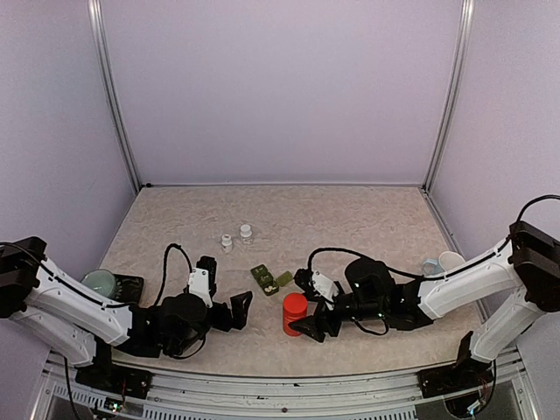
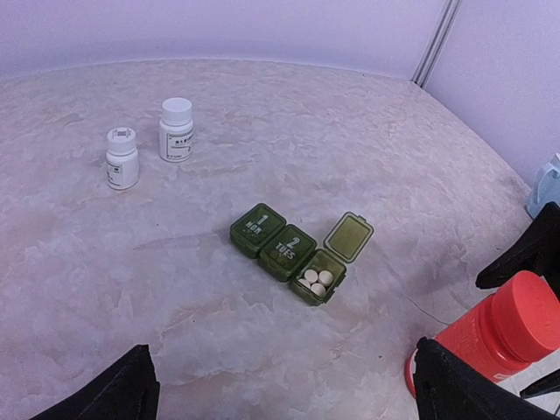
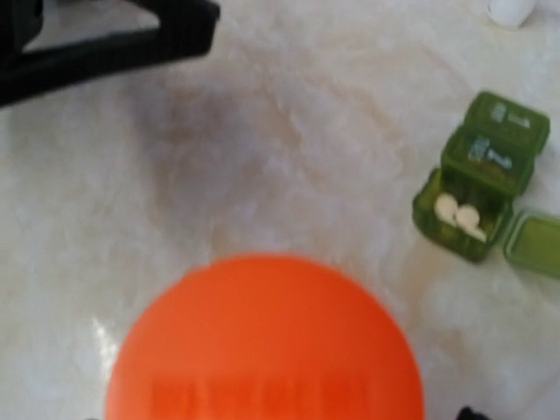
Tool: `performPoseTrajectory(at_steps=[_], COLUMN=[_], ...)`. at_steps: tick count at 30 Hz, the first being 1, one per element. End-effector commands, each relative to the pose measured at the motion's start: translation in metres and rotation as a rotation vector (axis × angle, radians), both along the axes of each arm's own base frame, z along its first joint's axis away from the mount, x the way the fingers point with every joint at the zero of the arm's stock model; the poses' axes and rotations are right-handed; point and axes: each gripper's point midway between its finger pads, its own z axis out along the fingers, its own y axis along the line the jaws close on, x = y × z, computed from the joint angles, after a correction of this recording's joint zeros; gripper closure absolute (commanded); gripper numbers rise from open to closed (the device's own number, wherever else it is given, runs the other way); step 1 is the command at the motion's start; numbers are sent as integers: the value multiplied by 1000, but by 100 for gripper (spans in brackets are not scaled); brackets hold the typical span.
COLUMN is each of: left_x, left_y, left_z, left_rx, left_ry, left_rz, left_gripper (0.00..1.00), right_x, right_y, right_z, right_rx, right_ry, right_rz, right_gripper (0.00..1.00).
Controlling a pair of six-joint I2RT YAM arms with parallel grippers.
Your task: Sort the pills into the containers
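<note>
Seemingly three pills (image 2: 315, 282), three compartments (image 2: 287, 252), three bottles (image 2: 176, 129).

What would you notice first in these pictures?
A bright red plastic bottle stands near the front middle of the marbled table, and it fills the bottom middle of the right wrist's view. Just beyond it sits a small dark green pill box, its end lid flipped open with white round pills inside.

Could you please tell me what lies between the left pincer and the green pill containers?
Nothing: in the left wrist view, the marbled tabletop between the left pincer and the containers is bare. The red bottle stands off to the side.
</note>
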Motion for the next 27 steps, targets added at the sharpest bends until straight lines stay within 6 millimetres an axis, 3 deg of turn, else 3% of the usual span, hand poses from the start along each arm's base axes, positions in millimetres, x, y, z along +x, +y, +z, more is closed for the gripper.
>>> performPoseTrajectory(at_steps=[1,7,22,27], left_x=[2,1,1,-1], left_y=[7,8,6,0], left_z=[1,3,5,5], left_rx=[3,2,5,14], left_ry=[-10,-11,-14,-23], left_rz=[22,23,15,-31], left_gripper=[1,1,1,1], right_x=[2,3,2,2], right_y=[18,22,22,24], right_z=[8,3,10,19], right_rx=[44,41,58,72], right_ry=[-28,-15,-28,-35], right_rz=[29,35,39,45], right_gripper=[16,24,50,51])
